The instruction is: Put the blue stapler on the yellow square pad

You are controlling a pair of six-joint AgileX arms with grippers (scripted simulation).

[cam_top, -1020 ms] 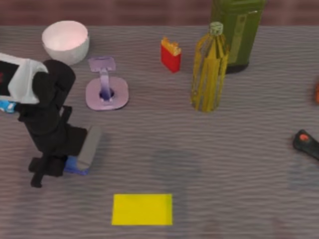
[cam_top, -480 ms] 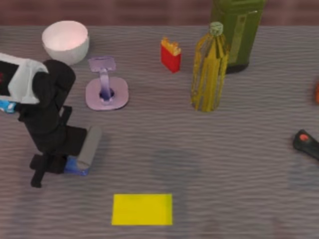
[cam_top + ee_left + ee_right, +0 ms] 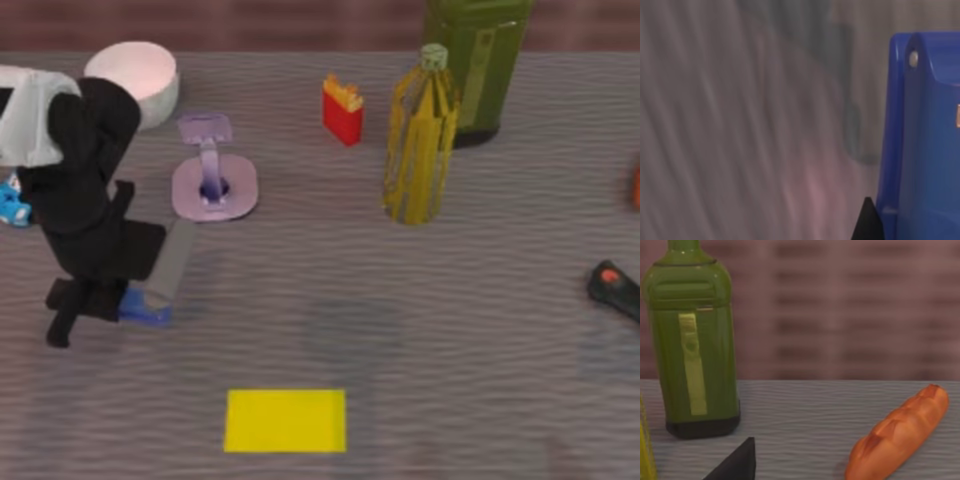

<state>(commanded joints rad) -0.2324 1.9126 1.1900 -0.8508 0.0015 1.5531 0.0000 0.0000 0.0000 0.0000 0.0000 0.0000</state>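
Left gripper (image 3: 128,300) at nine o'clock on the table, apparently clamped on the blue stapler (image 3: 145,308), though the fingers hide beneath the arm; only a blue end peeks out in the top view, and its flank (image 3: 925,140) fills only the right edge of the left wrist view; lifted or resting, impossible to tell. Yellow square pad (image 3: 285,420) bare at six o'clock, well apart. Risk, judged: an end-on hold letting the stapler pivot or slip in transit; landing half off the pad's edge. Right gripper (image 3: 612,288) parked at three o'clock, finger state unclear. No legible writing; only a blank label on the green bottle (image 3: 692,340).
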